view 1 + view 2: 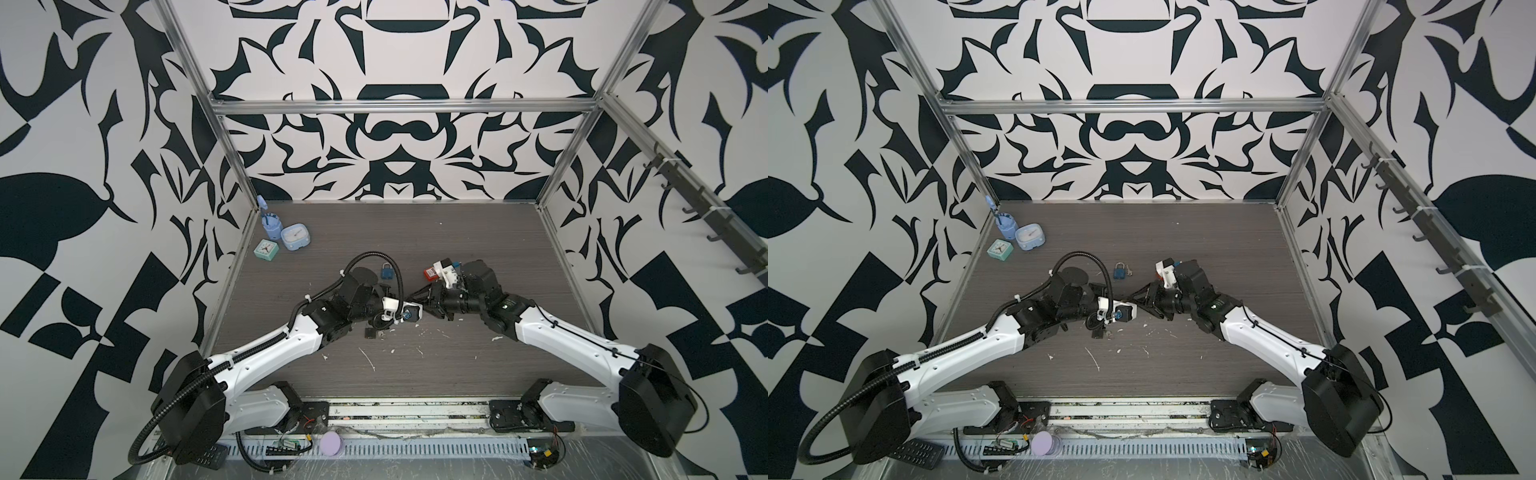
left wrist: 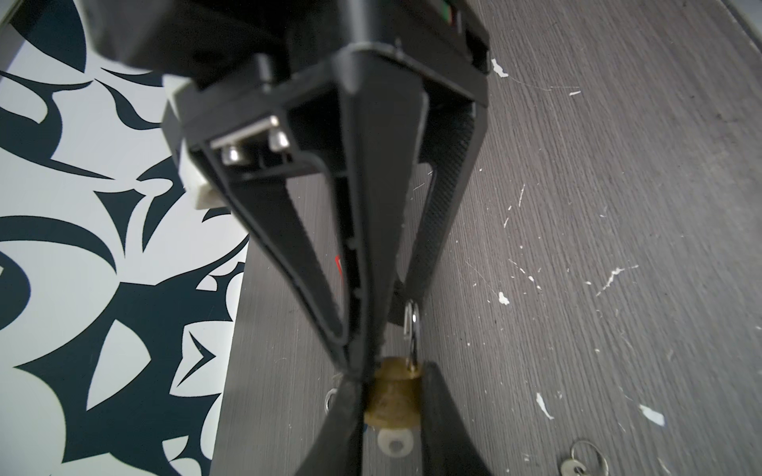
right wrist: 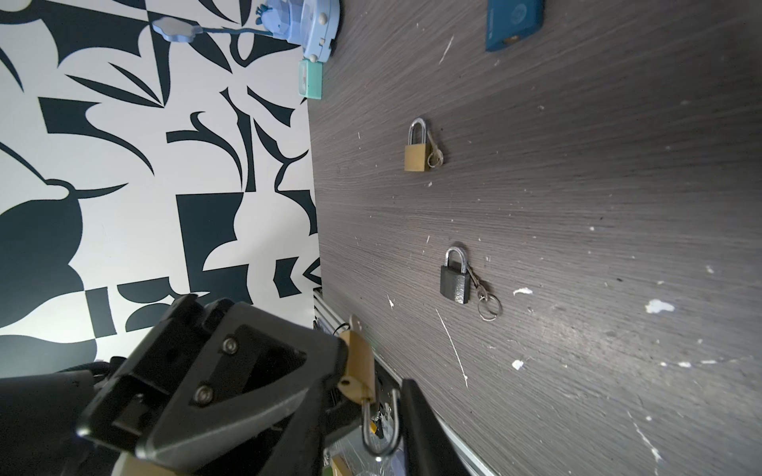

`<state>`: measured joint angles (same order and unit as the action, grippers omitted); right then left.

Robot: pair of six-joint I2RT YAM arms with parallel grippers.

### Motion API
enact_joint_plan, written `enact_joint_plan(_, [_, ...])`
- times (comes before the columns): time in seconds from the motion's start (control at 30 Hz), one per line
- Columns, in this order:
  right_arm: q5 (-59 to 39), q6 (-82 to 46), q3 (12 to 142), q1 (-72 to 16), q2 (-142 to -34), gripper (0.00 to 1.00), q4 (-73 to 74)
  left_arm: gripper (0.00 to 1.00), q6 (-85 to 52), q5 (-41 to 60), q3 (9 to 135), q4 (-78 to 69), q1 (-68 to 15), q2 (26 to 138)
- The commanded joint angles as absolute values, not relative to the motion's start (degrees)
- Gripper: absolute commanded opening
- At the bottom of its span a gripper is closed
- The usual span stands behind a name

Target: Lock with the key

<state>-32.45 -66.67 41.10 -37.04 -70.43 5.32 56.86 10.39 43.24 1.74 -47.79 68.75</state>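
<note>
A small brass padlock [image 2: 391, 397] sits clamped by its body between the fingers of my left gripper [image 2: 391, 416], held above the table. In the right wrist view the same padlock [image 3: 358, 362] has its steel shackle [image 3: 381, 428] swung open, one leg free. A pale key head [image 2: 395, 444] sticks out of the body's end opposite the shackle. My right gripper [image 3: 365, 385] faces the left one, its jaws apart on either side of the shackle. One of its fingers [image 3: 416, 416] lies close beside the free leg. Both grippers meet mid-table in both top views.
On the table lie a dark grey padlock with keys [image 3: 455, 282], another brass padlock with a key [image 3: 416, 154], a blue padlock [image 1: 387, 272] and a red one [image 1: 430, 272]. Two small clocks [image 1: 293, 237] stand at the back left. A loose keyring [image 2: 583, 457] lies nearby.
</note>
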Motion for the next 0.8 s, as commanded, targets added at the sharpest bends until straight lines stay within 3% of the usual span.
enact_joint_plan(0.0, [-32.07, -67.11, 43.06, -36.76, -69.15, 0.35, 9.45, 0.0, 56.96, 12.31, 43.85, 1.76, -48.78, 69.27])
enact_joint_plan(0.33, [-33.05, -66.18, 42.71, -36.65, -68.85, 0.27, 8.61, 0.0, 55.02, 11.69, 44.21, 0.21, -48.78, 70.35])
enact_joint_plan(0.77, [-30.23, -58.05, 43.33, -36.65, -65.74, 0.26, -1.47, 0.0, 52.93, 10.85, 44.45, -0.97, -48.78, 70.93])
